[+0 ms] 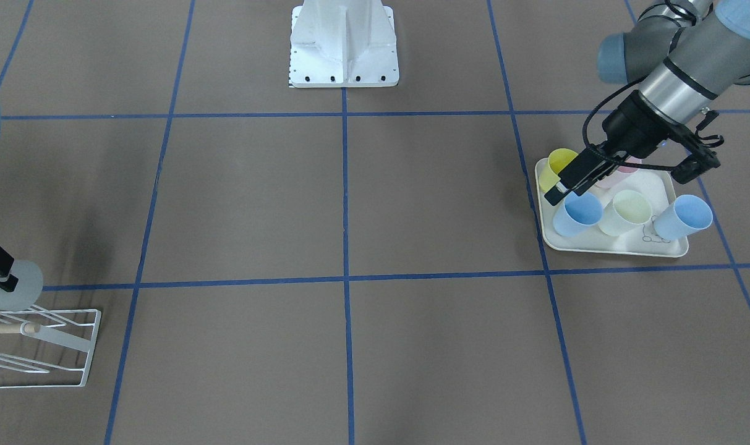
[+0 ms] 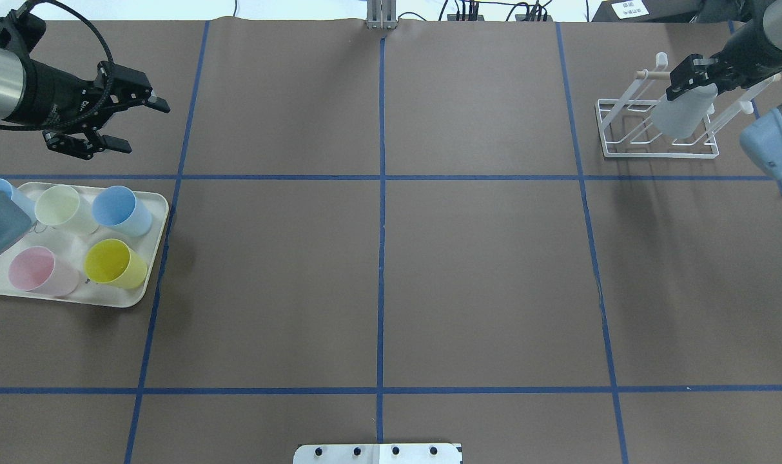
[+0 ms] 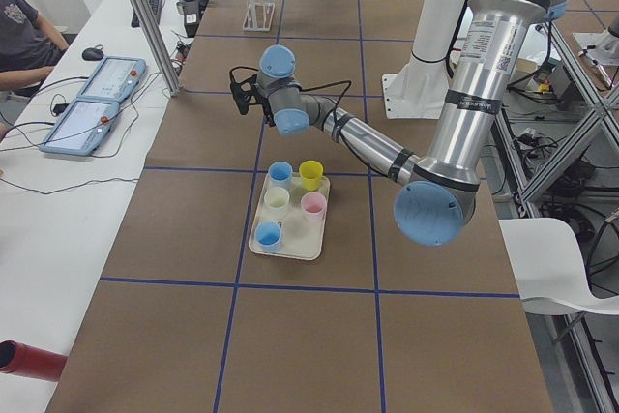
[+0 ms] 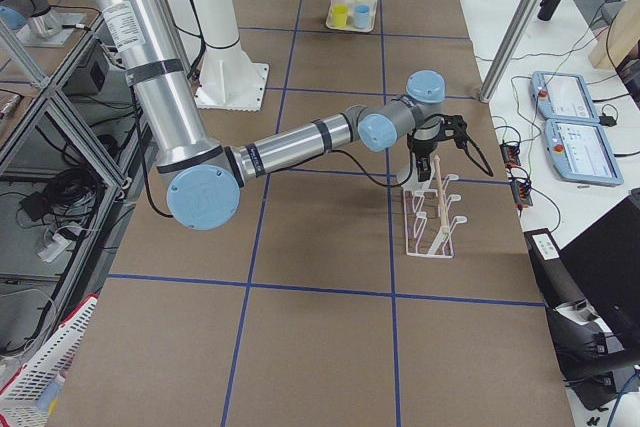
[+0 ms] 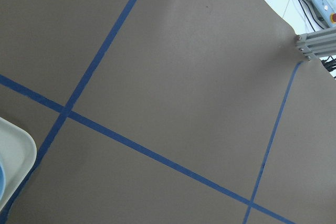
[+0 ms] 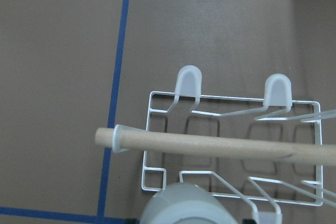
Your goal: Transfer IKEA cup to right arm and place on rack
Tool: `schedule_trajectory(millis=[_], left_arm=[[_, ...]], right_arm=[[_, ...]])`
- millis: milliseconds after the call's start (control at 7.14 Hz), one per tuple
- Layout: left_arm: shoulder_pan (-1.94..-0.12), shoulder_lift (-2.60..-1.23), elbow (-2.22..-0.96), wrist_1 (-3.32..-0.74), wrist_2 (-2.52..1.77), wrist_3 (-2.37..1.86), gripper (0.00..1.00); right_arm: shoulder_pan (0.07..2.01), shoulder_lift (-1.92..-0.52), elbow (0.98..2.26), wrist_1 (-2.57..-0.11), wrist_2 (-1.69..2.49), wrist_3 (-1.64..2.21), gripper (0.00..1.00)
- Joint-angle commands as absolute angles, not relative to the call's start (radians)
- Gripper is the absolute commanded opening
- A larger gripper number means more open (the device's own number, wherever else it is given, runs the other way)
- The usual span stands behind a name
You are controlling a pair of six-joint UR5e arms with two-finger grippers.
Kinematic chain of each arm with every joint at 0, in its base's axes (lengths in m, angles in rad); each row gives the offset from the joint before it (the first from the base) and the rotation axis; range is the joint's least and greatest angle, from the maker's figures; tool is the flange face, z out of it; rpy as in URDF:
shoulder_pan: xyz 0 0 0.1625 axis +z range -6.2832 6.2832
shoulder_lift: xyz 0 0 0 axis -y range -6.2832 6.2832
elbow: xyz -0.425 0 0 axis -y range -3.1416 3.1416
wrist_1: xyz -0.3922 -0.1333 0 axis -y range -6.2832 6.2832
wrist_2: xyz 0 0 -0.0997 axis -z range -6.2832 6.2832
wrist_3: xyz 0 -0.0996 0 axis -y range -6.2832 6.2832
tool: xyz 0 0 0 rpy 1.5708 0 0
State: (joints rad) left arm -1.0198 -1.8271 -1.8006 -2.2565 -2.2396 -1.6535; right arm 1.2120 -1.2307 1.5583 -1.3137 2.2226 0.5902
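One pale cup (image 2: 681, 115), clamped in right gripper (image 2: 690, 76), hangs over the rack (image 2: 655, 154); left gripper (image 2: 147, 127) gapes empty.

Light even and diffuse, from above. No hard glare. Tabletop (image 2: 391, 270) matte brown, evenly lit. Shadows soft-edged and faint: one on the surface just in front of the rack (image 2: 661, 154), one beside the tray (image 2: 91, 293). White strip beyond the far edge blown out in the overhead view. Left wrist view: pale sheen toward the top. Right wrist view: cup (image 6: 184, 205) at the bottom edge out of focus, wooden rod (image 6: 210, 142) sharper. Side views bow straight lines near the edges.
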Motion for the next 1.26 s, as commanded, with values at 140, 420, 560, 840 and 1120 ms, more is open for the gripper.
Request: schedule_trajectory(millis=[140,420,560,840,1120], left_arm=[[-1.02,-1.827,-1.802,-2.256,-2.24,-1.654,1.0],[-1.02,-1.827,-1.802,-2.256,-2.244,-1.654,1.0],[-1.02,-1.827,-1.802,-2.256,-2.246,-1.654,1.0],[-1.022,-1.825,-1.804,-2.255,-2.246,-1.654,1.0],[-1.017,-1.809,-1.827,-2.197,-2.243,-1.628,1.0]], right_arm=[[1.189,-1.224,1.497,-1.226,2.21,0.591,0.42],[1.189,-1.224,1.497,-1.226,2.21,0.589,0.69],[1.189,-1.226,1.499,-1.224,2.212,0.588,0.75],[1.189,-1.226,1.502,-1.224,2.212,0.584,0.82],[1.192,-1.227,1.525,-1.226,2.22,0.586,0.83]])
